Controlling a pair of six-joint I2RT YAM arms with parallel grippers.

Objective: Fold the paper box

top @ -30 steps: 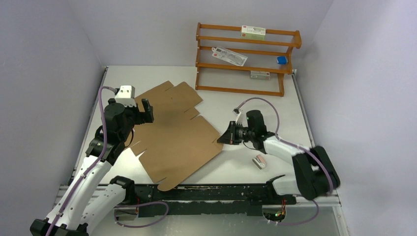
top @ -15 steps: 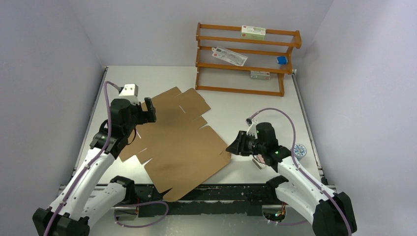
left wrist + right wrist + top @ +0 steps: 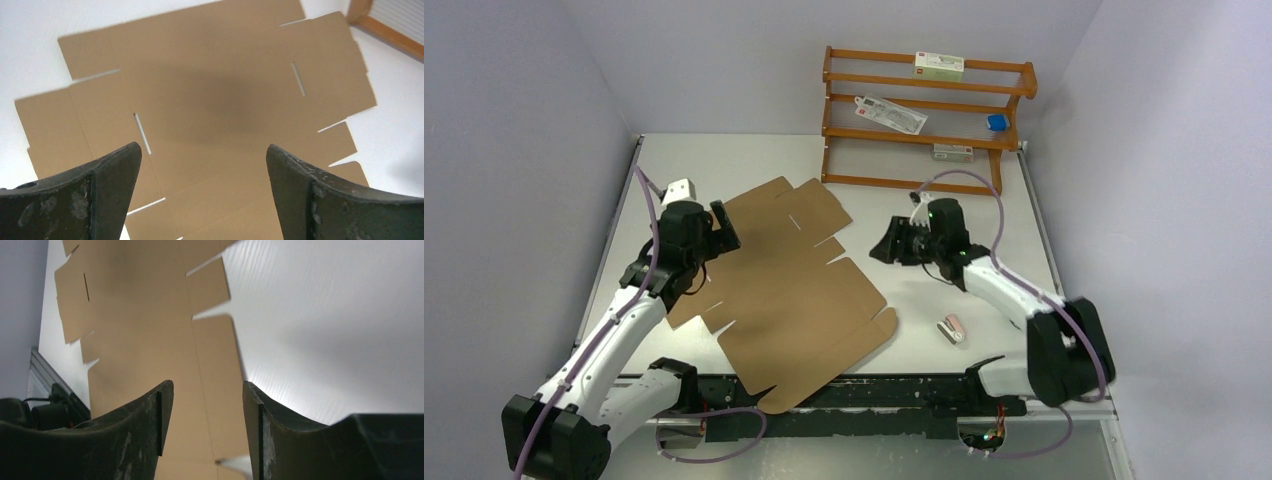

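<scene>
The paper box (image 3: 784, 285) lies as a flat brown die-cut sheet on the white bench (image 3: 724, 160), filling the centre-left of the top view; no flap is raised, its slits and notches are plain to see, and its lowest corner reaches over the dark rail along the bottom edge of the bench.

The left pincer (image 3: 726, 226) sits at the upper-left edge of the sheet in the top view; its fingers are spread wide and hold nothing. In the left wrist view the left pincer (image 3: 202, 150) looks down on the paper box (image 3: 215, 100), which spans nearly the whole frame with a soft shadow at its middle; whether the fingertips touch the cardboard cannot be told.

The right pincer (image 3: 886, 245) is right of centre in the top view, over bare bench, apart from the sheet's right edge and pointing left toward it; it is parted more narrowly than the left and is empty. In the right wrist view the right pincer (image 3: 207, 386) frames the paper box (image 3: 145, 315) on the left of the frame and white bench on the right.

A wooden rack (image 3: 914, 184) stands at the upper right of the top view, carrying a white-green carton (image 3: 938, 66) on its top shelf; a small pink-and-white item (image 3: 954, 328) lies on the bench at lower right, well apart from the sheet.
</scene>
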